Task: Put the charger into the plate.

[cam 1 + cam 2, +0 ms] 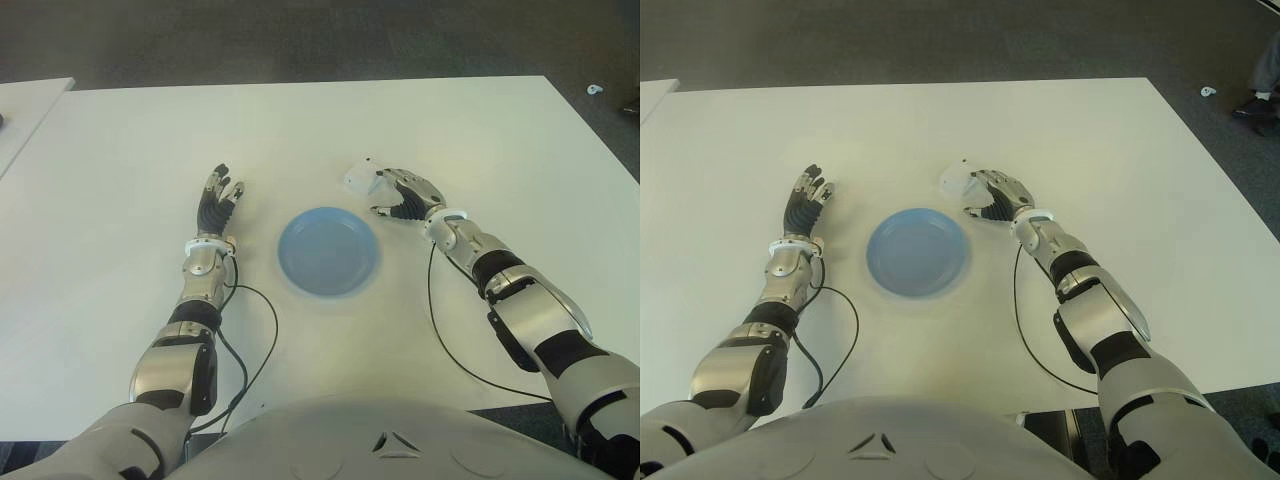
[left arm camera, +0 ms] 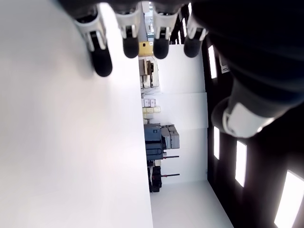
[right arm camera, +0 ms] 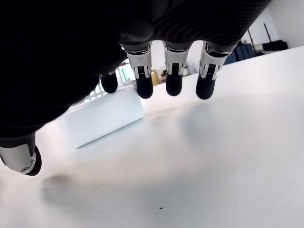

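A white block-shaped charger point(image 1: 360, 180) lies on the white table point(image 1: 120, 150), just beyond the right side of the blue plate point(image 1: 328, 252). My right hand point(image 1: 400, 195) is directly to the right of the charger, with its fingers reaching toward it. In the right wrist view the fingertips point(image 3: 174, 88) hang straight just in front of the charger point(image 3: 102, 116). The thumb stands well apart, so the hand is open and holds nothing. My left hand point(image 1: 215, 205) shows to the left of the plate with its fingers spread. The plate has nothing in it.
Black cables point(image 1: 265, 330) trail from both wrists across the near part of the table. A second white table point(image 1: 25, 100) adjoins at the far left. Dark floor lies beyond the far edge, with a small white object point(image 1: 596, 90) and a person's shoe point(image 1: 1250, 105) on it.
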Controlling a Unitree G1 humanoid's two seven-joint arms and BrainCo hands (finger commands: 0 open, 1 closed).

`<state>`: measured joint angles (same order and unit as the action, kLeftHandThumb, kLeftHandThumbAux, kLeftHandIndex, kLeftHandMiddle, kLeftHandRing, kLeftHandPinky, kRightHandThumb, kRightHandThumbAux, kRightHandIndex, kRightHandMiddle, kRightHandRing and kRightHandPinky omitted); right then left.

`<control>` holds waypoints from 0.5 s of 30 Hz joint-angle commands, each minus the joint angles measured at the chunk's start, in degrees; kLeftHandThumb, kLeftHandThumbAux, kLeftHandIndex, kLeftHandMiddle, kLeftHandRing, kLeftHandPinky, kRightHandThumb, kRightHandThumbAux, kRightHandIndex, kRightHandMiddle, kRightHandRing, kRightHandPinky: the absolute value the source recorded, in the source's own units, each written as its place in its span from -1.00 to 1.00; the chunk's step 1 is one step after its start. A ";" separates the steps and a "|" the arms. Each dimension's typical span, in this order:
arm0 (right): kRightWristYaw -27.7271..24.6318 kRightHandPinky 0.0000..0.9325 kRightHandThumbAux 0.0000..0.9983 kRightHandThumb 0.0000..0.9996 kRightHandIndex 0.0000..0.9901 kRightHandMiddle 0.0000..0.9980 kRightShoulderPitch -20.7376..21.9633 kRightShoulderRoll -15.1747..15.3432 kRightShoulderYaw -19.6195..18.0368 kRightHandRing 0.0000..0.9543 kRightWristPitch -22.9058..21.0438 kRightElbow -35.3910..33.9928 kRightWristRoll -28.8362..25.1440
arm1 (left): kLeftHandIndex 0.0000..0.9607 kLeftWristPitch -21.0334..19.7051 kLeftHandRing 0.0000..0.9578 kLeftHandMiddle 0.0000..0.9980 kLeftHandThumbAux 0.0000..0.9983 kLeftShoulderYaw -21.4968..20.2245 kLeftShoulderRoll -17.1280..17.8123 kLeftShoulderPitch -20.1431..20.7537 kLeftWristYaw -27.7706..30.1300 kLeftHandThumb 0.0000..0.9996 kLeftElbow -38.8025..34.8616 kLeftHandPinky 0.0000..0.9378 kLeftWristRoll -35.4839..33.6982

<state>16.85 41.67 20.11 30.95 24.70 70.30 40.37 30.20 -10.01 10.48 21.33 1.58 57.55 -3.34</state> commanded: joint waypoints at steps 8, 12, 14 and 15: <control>-0.25 -1.00 -0.11 -1.00 -1.00 -1.00 -1.73 -1.41 2.07 -1.00 0.36 1.40 1.22 | -1.00 -2.64 -0.97 -0.94 0.17 0.87 -0.87 -1.85 0.40 -1.00 0.36 -0.95 0.67; 0.92 -1.00 -0.10 -1.00 -1.00 -1.00 -1.68 -1.67 2.83 -1.00 0.41 1.16 1.67 | -1.00 -2.80 -0.97 -0.94 0.17 0.88 -1.02 -1.83 0.42 -1.00 0.19 -0.95 0.61; 1.43 -1.00 -0.10 -1.00 -1.00 -1.00 -1.63 -1.71 3.18 -1.00 0.42 1.10 1.76 | -1.00 -2.94 -0.97 -0.94 0.17 0.91 -1.07 -1.85 0.39 -1.00 0.05 -0.95 0.62; 1.59 -1.00 -0.10 -1.00 -1.00 -1.00 -1.62 -1.69 3.30 -1.00 0.43 1.11 1.77 | -1.00 -2.99 -0.97 -0.94 0.17 0.93 -1.11 -1.85 0.35 -1.00 -0.01 -0.95 0.64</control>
<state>19.12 41.64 19.10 32.83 25.23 70.38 40.51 29.42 -9.87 10.27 21.17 1.58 56.74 -3.29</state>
